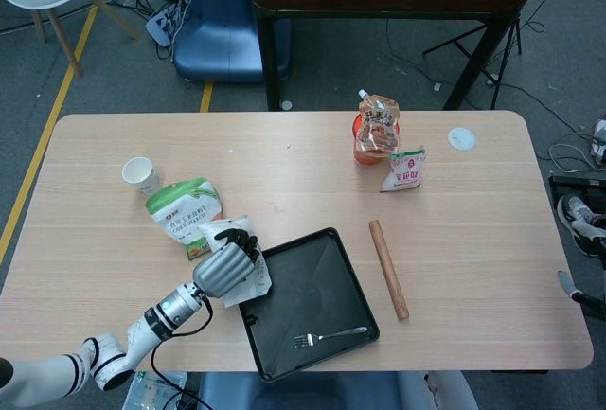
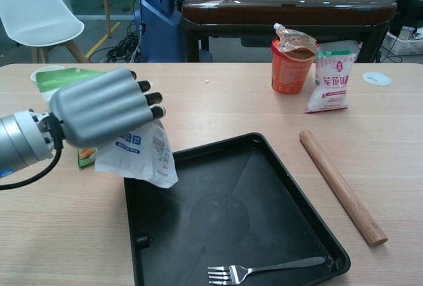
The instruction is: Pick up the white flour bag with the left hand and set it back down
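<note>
Gripping the white flour bag (image 2: 140, 160) from above, the left hand (image 2: 102, 106) has its fingers curled over the bag's top, and the bag hangs down beneath the palm. The bag's lower corner overlaps the far-left rim of the black tray (image 2: 291, 187), which lies to the hand's right; whether that corner touches the tray cannot be told from either view. In the head view the same hand (image 1: 225, 264) and bag (image 1: 248, 277) sit at the tray's (image 1: 327, 268) left edge. Just behind the hand, partly hidden by it, lies a green corn starch bag (image 1: 186, 213) on the surface (image 2: 225, 107), with a paper cup (image 1: 140, 174) farther beyond it to the left. A fork (image 2: 261, 270) rests in the tray's near part. Well to the hand's right lies a wooden rolling pin (image 2: 341, 185); farther off stand an orange cup (image 2: 288, 68) and a small white-and-red packet (image 2: 329, 78).
</note>
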Robot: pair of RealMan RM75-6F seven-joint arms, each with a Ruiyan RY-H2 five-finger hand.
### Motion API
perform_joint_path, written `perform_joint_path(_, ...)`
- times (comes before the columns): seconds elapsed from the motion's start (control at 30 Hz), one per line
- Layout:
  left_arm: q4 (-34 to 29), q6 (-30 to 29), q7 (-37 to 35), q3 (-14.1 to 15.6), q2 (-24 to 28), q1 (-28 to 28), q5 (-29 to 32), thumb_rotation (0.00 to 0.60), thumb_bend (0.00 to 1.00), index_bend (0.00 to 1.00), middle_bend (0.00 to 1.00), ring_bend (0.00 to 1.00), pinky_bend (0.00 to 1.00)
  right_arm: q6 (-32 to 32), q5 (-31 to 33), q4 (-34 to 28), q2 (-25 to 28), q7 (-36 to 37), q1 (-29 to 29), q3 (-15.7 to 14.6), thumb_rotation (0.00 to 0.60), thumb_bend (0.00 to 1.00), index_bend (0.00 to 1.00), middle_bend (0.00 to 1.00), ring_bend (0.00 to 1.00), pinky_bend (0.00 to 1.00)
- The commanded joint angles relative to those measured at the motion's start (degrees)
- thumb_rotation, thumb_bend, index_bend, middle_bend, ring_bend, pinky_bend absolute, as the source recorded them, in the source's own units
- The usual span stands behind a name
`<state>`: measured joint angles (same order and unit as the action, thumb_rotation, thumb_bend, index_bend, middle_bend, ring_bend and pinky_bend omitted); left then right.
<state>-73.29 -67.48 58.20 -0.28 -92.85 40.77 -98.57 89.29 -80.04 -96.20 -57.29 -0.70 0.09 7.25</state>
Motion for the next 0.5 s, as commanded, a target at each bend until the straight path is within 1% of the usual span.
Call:
perform_joint_path(0.03, -3.27, 2.32, 5.57, -0.40, 0.66, -1.30, 2.78, 0.600, 0.18, 0.48, 0.61, 0.51, 0.61, 0.02, 0.04, -0.01, -0.01, 0.00, -0.02, 0.03, 0.600, 0.25, 0.24, 0.31, 0.19, 0.16)
perform_joint_path(0.2, -7.28, 4.61, 15.32, -1.03, 1.07, -2.71, 6.84, 0.600, 0.19, 0.48, 0.63, 0.51, 0.61, 0.11, 0.01, 0.01, -0.06, 0.02, -0.06, 0.10, 0.600, 0.25, 0.24, 0.31, 0.19, 0.16)
perform_joint_path(0.37, -10.98, 5.65, 27.59, -1.44, 1.13, -4.16, 11.44, 0.600, 0.20, 0.49, 0.64, 0.52, 0.61, 0.26, 0.03, -0.03, -0.06, 0.03, -0.14, 0.18, 0.600, 0.25, 0.24, 0.31, 0.19, 0.16)
perform_joint_path(0.43, -12.34, 6.00, 30.52, -1.45, 1.00, -4.52, 13.18, 0.600, 0.21, 0.49, 0.64, 0.52, 0.61, 0.33, 0.02, 0.02, -0.06, 0.10, -0.19, 0.21, 0.600, 0.25, 0.24, 0.31, 0.19, 0.16)
perform_joint_path(0.5, -13.05, 5.82, 31.77, -1.64, 0.96, -4.60, 13.94, 0.600, 0.21, 0.49, 0.64, 0.52, 0.61, 0.38, 0.01, 0.07, -0.05, 0.15, -0.22, 0.22, 0.600, 0.25, 0.24, 0.31, 0.19, 0.16)
